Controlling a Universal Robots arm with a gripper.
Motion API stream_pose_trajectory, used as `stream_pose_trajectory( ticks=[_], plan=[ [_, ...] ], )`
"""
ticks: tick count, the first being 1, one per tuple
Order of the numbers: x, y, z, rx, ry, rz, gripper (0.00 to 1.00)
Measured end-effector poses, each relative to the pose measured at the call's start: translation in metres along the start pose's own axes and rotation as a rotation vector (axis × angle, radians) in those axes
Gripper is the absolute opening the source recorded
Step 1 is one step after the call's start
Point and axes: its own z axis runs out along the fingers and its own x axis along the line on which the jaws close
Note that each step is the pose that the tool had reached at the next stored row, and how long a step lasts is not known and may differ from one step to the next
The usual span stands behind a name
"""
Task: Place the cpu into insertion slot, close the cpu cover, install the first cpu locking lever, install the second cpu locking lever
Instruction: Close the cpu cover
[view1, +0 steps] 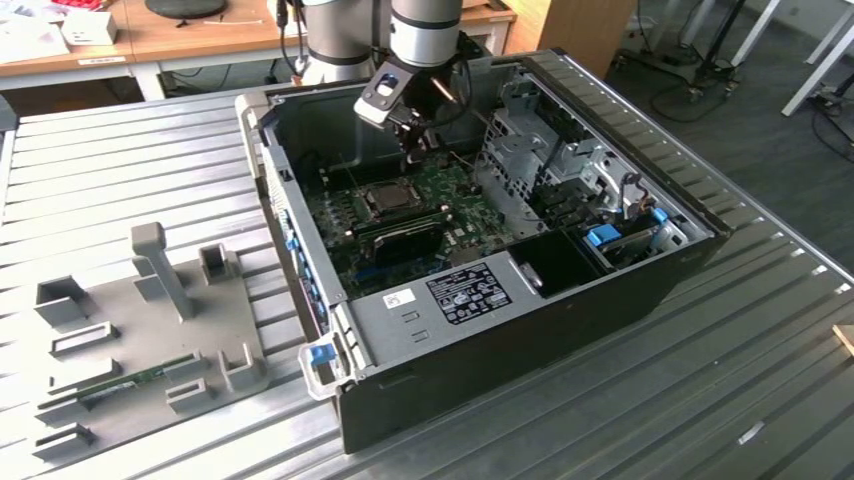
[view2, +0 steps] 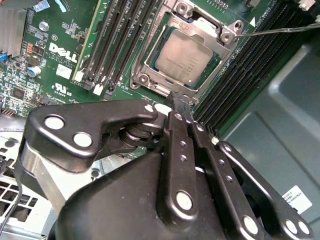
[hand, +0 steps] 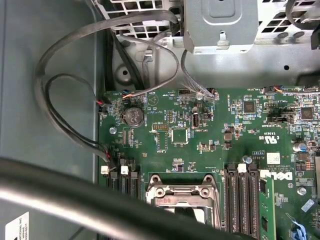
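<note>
Chip (view2: 184, 56) seated in socket (view1: 388, 198), cover (view2: 160, 86) down.
Exterior view: gripper (view1: 418, 140) hangs near socket inside the case (view1: 534, 380). Second wrist view: jaws closed, empty, just beside cover lying over chip. First wrist view: cover flat.

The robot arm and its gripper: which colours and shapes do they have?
The silver-grey tubular arm ends in black wrist parts. The gripper is glossy black, built of flat linked bars joined by round silver rivets.
</note>
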Motion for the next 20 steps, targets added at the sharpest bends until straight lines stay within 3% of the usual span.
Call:
stream_pose_trajectory(
  ticks=[6,20],
  plan=[
    [0.0000,-0.0007,0.0001,0.0013,0.0015,-0.073,0.10],
    [0.0000,-0.0008,0.0003,0.0056,0.0068,-0.328,0.10]
  ],
)
